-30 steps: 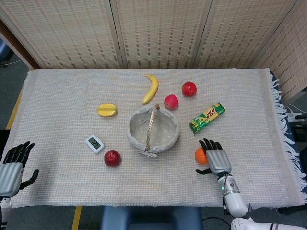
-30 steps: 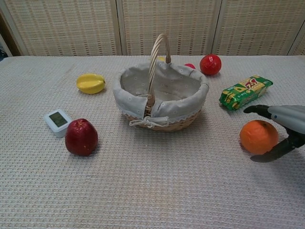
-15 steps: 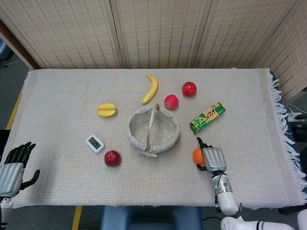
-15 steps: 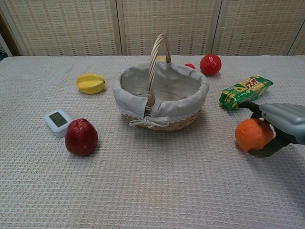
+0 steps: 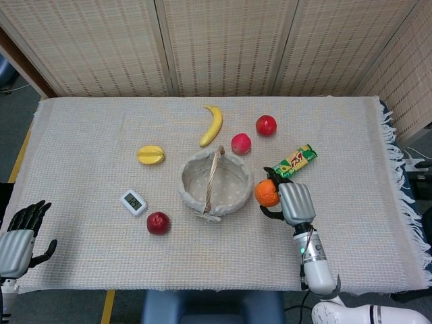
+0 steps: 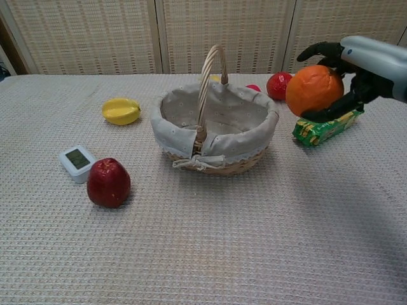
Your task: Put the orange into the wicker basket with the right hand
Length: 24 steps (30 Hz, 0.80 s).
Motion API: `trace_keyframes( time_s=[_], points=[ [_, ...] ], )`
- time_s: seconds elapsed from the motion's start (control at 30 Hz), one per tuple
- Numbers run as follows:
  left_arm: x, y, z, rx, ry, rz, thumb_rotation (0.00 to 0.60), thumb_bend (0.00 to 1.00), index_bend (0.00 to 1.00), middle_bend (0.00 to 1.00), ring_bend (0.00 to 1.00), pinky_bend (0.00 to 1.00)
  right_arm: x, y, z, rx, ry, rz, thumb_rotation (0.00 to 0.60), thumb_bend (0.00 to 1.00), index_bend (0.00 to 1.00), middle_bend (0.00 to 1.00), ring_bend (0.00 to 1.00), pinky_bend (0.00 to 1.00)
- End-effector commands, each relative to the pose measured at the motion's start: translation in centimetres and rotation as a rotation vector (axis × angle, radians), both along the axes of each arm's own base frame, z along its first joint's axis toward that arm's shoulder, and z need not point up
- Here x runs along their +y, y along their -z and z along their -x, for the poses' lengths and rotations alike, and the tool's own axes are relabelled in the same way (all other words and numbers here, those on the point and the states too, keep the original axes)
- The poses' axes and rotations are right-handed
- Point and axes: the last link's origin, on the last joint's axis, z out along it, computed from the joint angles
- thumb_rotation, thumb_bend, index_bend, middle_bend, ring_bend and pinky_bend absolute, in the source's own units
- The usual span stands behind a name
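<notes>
Dark fingers [image 6: 331, 113] of the right hand [image 5: 291, 202] curl around the orange [image 6: 314, 89], one set over its top and one under it, so the fruit is clamped and carried clear of the cloth. In the head view the orange [image 5: 267, 192] sits just right of the wicker basket [image 5: 215, 181], close to its rim but not over the opening. In the chest view it hangs above rim height, to the right of the basket [image 6: 216, 130]. The orange is round, so it shows no long axis and no clear pointing direction.

Directly behind the hand lies a green snack packet [image 5: 292, 162], partly hidden by the fingers in the chest view [image 6: 325, 126]. Two red fruits stand beyond the basket, one [image 5: 241, 143] near its far rim and one [image 5: 266, 125] further right. A banana [image 5: 213, 124] lies at the far side, a yellow fruit [image 5: 150, 154] to the left, a small white digital timer [image 5: 133, 202] and a red apple [image 5: 158, 223] at the near left. The basket's upright handle [image 6: 212, 82] arches across its middle, between the orange and the left half of the lining.

Half a second ago the orange was low, just off the woven tablecloth [image 5: 378, 202] at the near right; it has now risen and moved toward the basket. The left hand [image 5: 20, 233] stays at the table's near left edge, fingers apart, holding nothing.
</notes>
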Motion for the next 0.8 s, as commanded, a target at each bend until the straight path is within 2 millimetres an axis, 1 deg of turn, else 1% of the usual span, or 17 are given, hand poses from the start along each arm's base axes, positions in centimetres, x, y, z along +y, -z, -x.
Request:
trace_keyframes(
  time_s=[0.03,0.2,0.33,0.43,0.5,0.53,0.57,0.6,0.63,0.67,0.73,0.77,0.8],
  points=[
    [0.0,0.0,0.0,-0.002,-0.001,0.001,0.6,0.38,0.0,0.0,0.0,0.07,-1.2,0.4,-1.6,0.007,-0.011,0.011,0.6,0.29,0.18,0.62,0.65,0.68],
    [0.0,0.0,0.0,-0.006,-0.004,0.002,0.6,0.38,0.0,0.0,0.0,0.07,-2.7,2.6,-3.5,0.022,-0.002,-0.005,0.6,0.29,0.21,0.62,0.64,0.68],
    [0.0,0.0,0.1,-0.011,-0.01,0.009,0.6,0.38,0.0,0.0,0.0,0.07,-3.7,4.9,-5.1,0.03,0.004,-0.011,0.6,0.29,0.23,0.62,0.63,0.66],
    [0.0,0.0,0.1,-0.016,-0.01,0.011,0.6,0.38,0.0,0.0,0.0,0.07,-4.2,6.2,-6.2,0.014,-0.003,0.004,0.6,0.29,0.25,0.62,0.6,0.6],
    [0.0,-0.1,0.1,-0.019,-0.011,0.011,0.6,0.38,0.0,0.0,0.0,0.07,-4.3,6.8,-6.6,0.007,-0.005,0.005,0.6,0.29,0.26,0.62,0.56,0.56],
    [0.0,-0.1,0.1,-0.022,-0.013,0.011,0.6,0.38,0.0,0.0,0.0,0.07,-4.3,7.1,-6.8,0.013,-0.008,0.005,0.6,0.29,0.27,0.6,0.52,0.52],
    [0.0,-0.1,0.2,-0.024,-0.014,0.011,0.6,0.38,0.0,0.0,0.0,0.07,-4.3,7.3,-6.8,0.019,-0.013,0.003,0.6,0.29,0.31,0.54,0.45,0.47],
    [0.0,-0.1,0.2,-0.025,-0.015,0.011,0.6,0.38,0.0,0.0,0.0,0.07,-4.2,7.5,-6.8,0.023,-0.019,0.0,0.6,0.29,0.34,0.5,0.4,0.43],
    [0.0,-0.1,0.2,-0.027,-0.016,0.012,0.6,0.38,0.0,0.0,0.0,0.07,-4.2,7.6,-6.8,0.031,-0.022,-0.004,0.6,0.29,0.35,0.42,0.33,0.38],
    [0.0,-0.1,0.2,-0.028,-0.016,0.013,0.6,0.38,0.0,0.0,0.0,0.07,-4.1,7.6,-6.7,0.036,-0.024,-0.006,0.6,0.26,0.28,0.33,0.24,0.32],
    [0.0,-0.1,0.2,-0.029,-0.017,0.016,0.6,0.38,0.0,0.0,0.0,0.07,-4.0,7.5,-6.5,0.042,-0.03,-0.006,0.6,0.22,0.1,0.22,0.14,0.26],
    [0.0,-0.1,0.1,-0.028,-0.016,0.018,0.6,0.38,0.0,0.0,0.0,0.07,-3.9,7.4,-6.4,0.041,-0.032,-0.006,0.6,0.2,0.03,0.15,0.09,0.22],
    [0.0,0.0,0.1,-0.027,-0.014,0.02,0.6,0.38,0.0,0.0,0.0,0.07,-3.8,7.3,-6.4,0.04,-0.034,-0.007,0.6,0.17,0.01,0.11,0.06,0.2]
  ],
)
